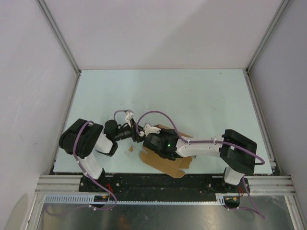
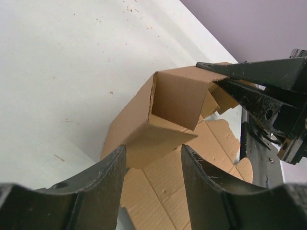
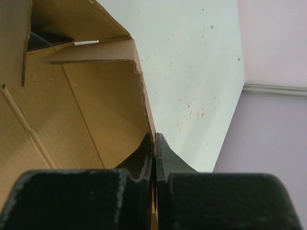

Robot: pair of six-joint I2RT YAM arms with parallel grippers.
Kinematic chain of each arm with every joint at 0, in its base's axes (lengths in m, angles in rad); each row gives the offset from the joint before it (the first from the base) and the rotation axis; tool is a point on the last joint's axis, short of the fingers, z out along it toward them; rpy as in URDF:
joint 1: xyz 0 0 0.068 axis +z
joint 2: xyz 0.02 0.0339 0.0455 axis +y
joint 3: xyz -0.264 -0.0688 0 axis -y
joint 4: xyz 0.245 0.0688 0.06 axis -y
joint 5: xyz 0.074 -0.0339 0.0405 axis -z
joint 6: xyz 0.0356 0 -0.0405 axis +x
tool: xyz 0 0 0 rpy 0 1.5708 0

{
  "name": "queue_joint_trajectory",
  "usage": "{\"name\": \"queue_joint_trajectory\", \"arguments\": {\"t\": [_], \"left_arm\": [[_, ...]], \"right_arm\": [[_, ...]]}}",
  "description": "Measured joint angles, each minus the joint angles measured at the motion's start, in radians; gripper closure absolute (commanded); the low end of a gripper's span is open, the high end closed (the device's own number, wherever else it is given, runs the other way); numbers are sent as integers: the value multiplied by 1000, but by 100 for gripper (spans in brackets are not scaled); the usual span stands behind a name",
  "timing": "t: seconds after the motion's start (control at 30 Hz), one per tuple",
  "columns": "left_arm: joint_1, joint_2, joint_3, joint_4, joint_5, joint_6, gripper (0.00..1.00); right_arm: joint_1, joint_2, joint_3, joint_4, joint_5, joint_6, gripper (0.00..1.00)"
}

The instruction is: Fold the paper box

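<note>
The right arm (image 1: 201, 146) stretches left along the near edge of the table (image 1: 144, 91), its right gripper (image 3: 154, 139) pinched tight on an upright wall of the paper box (image 2: 177, 96), plain brown cardboard half-raised at front centre. The left arm (image 1: 103, 141) reaches right, and the left gripper (image 2: 153, 149) has its jaws apart at a folded corner, not clamping it.

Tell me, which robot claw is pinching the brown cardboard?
The right gripper: its jaws are shut on a raised wall of the paper box. The left gripper stands open, with the box's folded corner just ahead of it.
</note>
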Motion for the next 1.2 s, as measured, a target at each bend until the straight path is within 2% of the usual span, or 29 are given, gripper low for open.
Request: {"name": "queue_joint_trajectory", "arguments": {"t": [0.23, 0.43, 1.2], "left_arm": [[1, 5, 6, 0, 19, -2, 45], [5, 6, 6, 0, 22, -5, 46], [28, 27, 6, 0, 23, -5, 46]], "right_arm": [[0, -60, 0, -46, -119, 2, 100], [0, -73, 7, -75, -154, 2, 100], [-15, -11, 40, -117, -86, -26, 100]]}}
